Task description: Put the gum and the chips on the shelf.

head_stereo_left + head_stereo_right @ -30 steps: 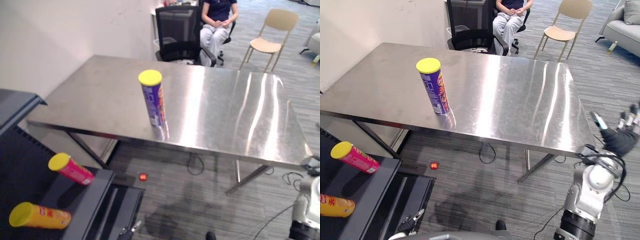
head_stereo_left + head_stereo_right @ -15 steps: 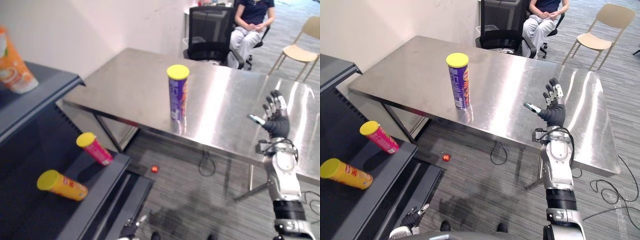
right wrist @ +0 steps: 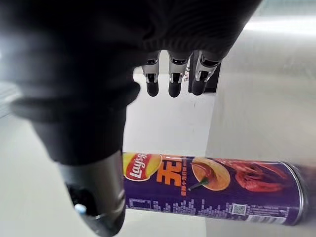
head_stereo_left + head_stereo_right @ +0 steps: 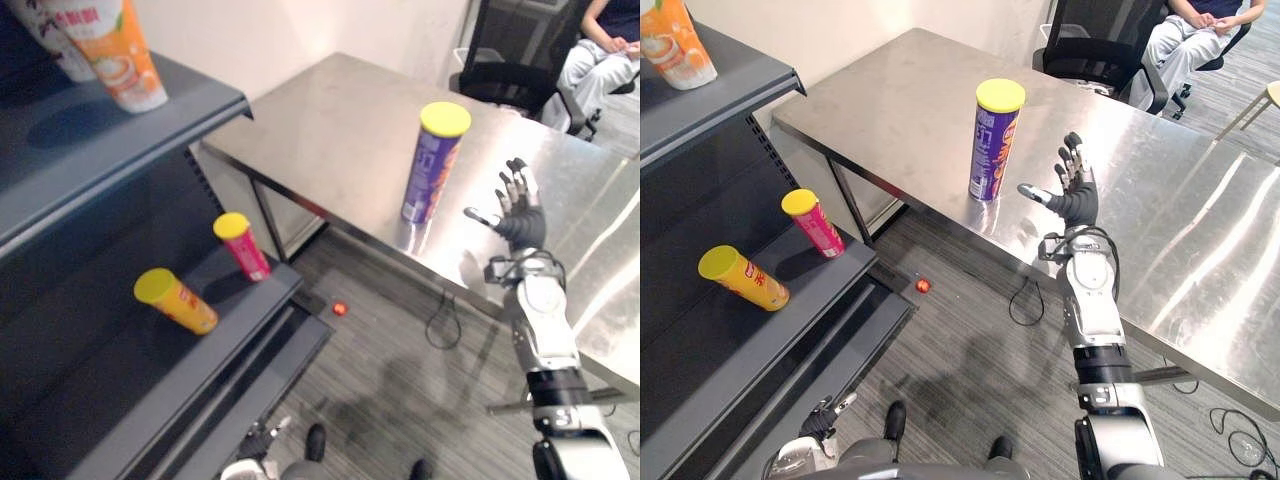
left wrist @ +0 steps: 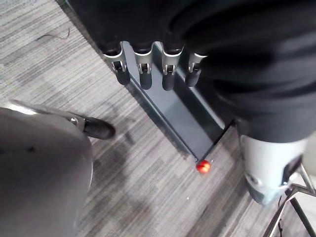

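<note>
Chips can (image 4: 992, 145), purple with a yellow lid, is standing upright on the bench (image 4: 890, 110), near its front edge, and nothing is touching it.

Starting at my far left, the dark shelf (image 4: 730, 100) is carrying an orange cup (image 4: 675, 45) on its upper board. On the lower board a yellow can (image 4: 742, 279) is standing upright, and a pink can (image 4: 813, 222) with a yellow lid is standing upright just beside it, nearer the board's front corner. Whether either of them is the gum, I cannot tell.

My left hand (image 5: 145, 76) is hanging low by the foot of the shelf, its fingers relaxed and holding nothing. A small red ball (image 4: 923, 286) is lying on the floor between the shelf and the bench.

Right of the chips can, I am holding my right hand (image 4: 1078, 200) up over the bench's front edge with the fingers (image 3: 173, 81) spread wide and the thumb pointing towards the can, near it but apart from it.

Beyond the bench, a person (image 4: 1185, 40) is sitting behind a black chair (image 4: 1100, 40).
</note>
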Controlling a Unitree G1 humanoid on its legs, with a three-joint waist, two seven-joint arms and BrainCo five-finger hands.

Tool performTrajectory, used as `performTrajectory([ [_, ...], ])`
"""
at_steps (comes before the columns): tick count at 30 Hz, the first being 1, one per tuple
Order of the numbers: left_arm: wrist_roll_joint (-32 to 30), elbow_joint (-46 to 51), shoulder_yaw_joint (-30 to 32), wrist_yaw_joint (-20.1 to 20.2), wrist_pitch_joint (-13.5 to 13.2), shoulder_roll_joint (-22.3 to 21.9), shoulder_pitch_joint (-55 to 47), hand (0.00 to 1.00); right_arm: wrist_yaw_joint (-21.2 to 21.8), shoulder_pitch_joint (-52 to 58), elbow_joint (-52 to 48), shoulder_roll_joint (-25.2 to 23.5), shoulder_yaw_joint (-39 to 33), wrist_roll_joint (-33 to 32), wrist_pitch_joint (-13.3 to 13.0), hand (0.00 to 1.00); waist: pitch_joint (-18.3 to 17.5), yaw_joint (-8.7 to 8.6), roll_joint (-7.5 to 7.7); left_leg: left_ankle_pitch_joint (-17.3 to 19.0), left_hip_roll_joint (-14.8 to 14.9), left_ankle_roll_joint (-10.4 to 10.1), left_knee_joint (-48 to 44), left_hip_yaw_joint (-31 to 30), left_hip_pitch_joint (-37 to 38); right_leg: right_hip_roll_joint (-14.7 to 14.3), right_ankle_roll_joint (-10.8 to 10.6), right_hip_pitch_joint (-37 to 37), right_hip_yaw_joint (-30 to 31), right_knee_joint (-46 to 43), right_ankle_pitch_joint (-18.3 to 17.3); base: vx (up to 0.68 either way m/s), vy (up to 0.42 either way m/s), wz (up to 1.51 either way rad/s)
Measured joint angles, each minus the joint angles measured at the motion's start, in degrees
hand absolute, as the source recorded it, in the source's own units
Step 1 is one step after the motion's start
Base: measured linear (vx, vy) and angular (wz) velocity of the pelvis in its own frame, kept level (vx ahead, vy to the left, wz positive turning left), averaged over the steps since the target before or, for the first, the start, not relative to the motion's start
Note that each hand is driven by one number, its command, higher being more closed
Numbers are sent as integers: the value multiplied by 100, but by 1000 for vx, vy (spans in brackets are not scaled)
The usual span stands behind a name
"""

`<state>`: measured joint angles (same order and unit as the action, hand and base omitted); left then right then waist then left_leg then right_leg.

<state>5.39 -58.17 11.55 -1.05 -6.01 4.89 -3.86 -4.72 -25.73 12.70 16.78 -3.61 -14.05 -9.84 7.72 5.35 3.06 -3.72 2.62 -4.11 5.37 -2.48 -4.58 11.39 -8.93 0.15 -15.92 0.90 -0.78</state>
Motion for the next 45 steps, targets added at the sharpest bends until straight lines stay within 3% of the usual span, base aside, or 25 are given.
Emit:
performTrajectory([
  [26, 110, 103, -44, -86, 27, 191, -105, 0, -252, -1373, 1299, -6, 177, -1, 209, 0, 421, 171, 72, -29, 14, -1, 2, 49, -88, -15, 2, -111, 56, 15, 7, 0, 0, 0],
  [32, 114, 109, -47, -95, 30, 188, -103, 0, -253, -1986, 1345, 11, 183, 0, 231, 0, 463, 268, 68, -38, 81, -16, 1, 83, -86, -69, 7, -127, 98, 28, 11, -6, -8, -3],
  [45, 122, 108, -48, -102, 31, 190, -103, 0, -269, -2757, 1374, 13, 426, 0, 235, 0, 463, 307, 68, -56, 143, -43, 2, 108, -131, -131, 52, -167, 129, 68, 42, -1, -1, -1],
])
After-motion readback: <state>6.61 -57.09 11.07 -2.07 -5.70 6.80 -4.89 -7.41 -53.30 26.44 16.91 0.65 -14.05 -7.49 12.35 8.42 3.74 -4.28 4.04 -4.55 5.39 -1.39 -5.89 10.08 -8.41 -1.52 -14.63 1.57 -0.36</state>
